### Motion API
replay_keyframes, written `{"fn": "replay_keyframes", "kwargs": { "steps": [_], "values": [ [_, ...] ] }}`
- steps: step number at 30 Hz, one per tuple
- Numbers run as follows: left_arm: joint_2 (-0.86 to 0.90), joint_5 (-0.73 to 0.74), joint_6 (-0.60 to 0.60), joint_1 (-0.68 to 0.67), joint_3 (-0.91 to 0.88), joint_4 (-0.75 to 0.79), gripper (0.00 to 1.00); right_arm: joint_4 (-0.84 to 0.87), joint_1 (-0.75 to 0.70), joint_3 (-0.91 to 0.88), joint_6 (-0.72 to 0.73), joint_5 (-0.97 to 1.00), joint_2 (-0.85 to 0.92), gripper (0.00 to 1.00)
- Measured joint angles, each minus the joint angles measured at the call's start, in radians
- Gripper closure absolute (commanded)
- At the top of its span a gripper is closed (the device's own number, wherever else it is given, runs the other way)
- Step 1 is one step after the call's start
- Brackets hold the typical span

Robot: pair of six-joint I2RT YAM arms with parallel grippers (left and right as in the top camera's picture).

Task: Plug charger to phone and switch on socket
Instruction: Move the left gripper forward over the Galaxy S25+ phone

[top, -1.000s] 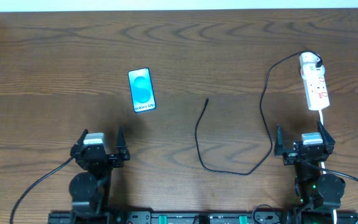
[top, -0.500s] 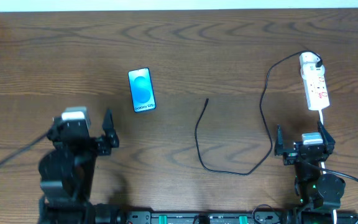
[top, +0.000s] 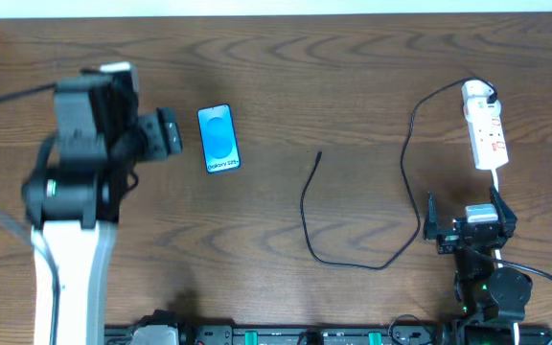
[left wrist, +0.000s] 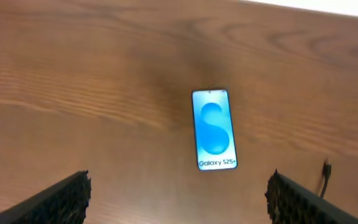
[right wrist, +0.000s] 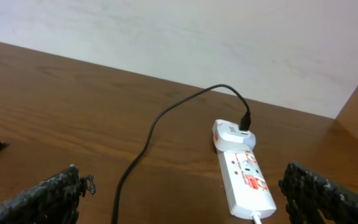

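Note:
The phone (top: 218, 139) lies flat on the wooden table, its blue screen lit, and shows ahead in the left wrist view (left wrist: 214, 129). My left gripper (top: 162, 134) hovers open just left of it, its fingers (left wrist: 58, 200) wide apart and empty. The charger (top: 307, 222), a thin black cable, loops across the table middle. Its free tip (top: 319, 154) lies right of the phone, and its white plug (top: 476, 92) sits in the socket (top: 488, 132). My right gripper (top: 463, 213) rests open, short of the socket (right wrist: 246, 179), with nothing between its fingers.
The table's far edge meets a white wall (right wrist: 185, 37) behind the socket. The socket's white cord (top: 495, 182) runs toward my right arm's base. The charger cable (right wrist: 157, 121) passes to the left of my right gripper.
My left arm has lifted off the near edge and swung forward to the phone's left side, still open. The right arm, charger, phone and socket have not moved.

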Motion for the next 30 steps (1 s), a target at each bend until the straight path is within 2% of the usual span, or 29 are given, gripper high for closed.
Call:
{"fn": "replay_keyframes", "kwargs": {
  "steps": [5,14,15,16,17,18,19,20,21,30],
  "values": [
    [0.215,0.059,-0.018,0.000,0.131,-0.046,0.10,0.000,0.000,0.000,0.000,0.000,0.000,0.01],
    [0.407,0.100,-0.019,0.000,0.140,-0.069,0.10,0.000,0.000,0.000,0.000,0.000,0.000,0.01],
    [0.418,0.100,-0.019,0.000,0.140,-0.074,0.23,0.000,0.000,0.000,0.000,0.000,0.000,0.01],
    [0.425,0.101,-0.019,0.000,0.140,-0.081,0.48,0.000,0.000,0.000,0.000,0.000,0.000,0.01],
    [0.430,0.104,-0.023,0.000,0.140,-0.088,0.55,0.000,0.000,0.000,0.000,0.000,0.000,0.01],
    [0.433,0.104,-0.023,0.000,0.140,-0.090,0.55,0.000,0.000,0.000,0.000,0.000,0.000,0.01],
    [0.435,0.104,-0.024,0.000,0.140,-0.091,0.31,0.000,0.000,0.000,0.000,0.000,0.000,0.01],
    [0.435,0.105,-0.023,0.000,0.140,-0.090,0.18,0.000,0.000,0.000,0.000,0.000,0.000,0.01],
    [0.435,0.110,-0.021,0.000,0.140,-0.090,0.00,0.000,0.000,0.000,0.000,0.000,0.000,0.01],
    [0.437,0.149,-0.061,0.000,0.141,-0.122,0.02,0.000,0.000,0.000,0.000,0.000,0.000,0.01]
  ]
}}
